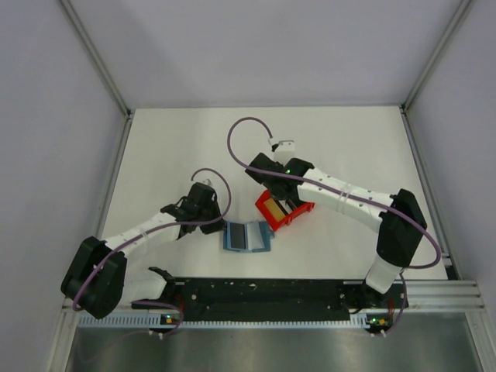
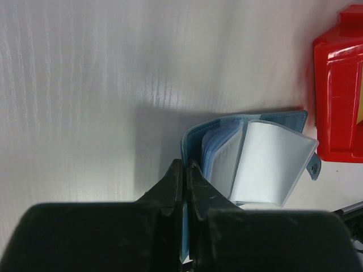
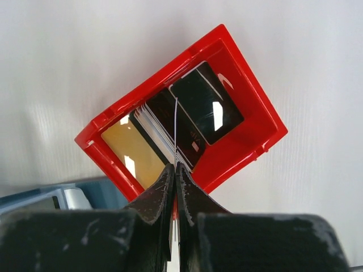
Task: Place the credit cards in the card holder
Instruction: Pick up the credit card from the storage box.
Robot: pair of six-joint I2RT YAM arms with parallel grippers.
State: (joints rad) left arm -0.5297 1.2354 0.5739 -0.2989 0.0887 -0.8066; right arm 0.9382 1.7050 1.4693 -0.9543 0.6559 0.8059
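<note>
Card pick from the bin, holder pinned open.
The right fingers [image 3: 170, 177] are pinched shut on a thin white card [image 3: 176, 122], held edge-on over the bin [image 3: 258, 122]; gold and black cards [image 3: 207, 110] lie inside. The left fingers [image 2: 180, 177] are shut on the teal cover of the holder [image 2: 266, 161], just beside the bin on its arm-base side, pockets fanned. Judged step: lifting one card out. The next move calls for carrying it to the holder and lining its edge up with a pocket mouth. The right wrist view shows the held card and the bin's contents. The top view shows neither clearly, but shows the holder lying on the surface [image 1: 170, 147].
</note>
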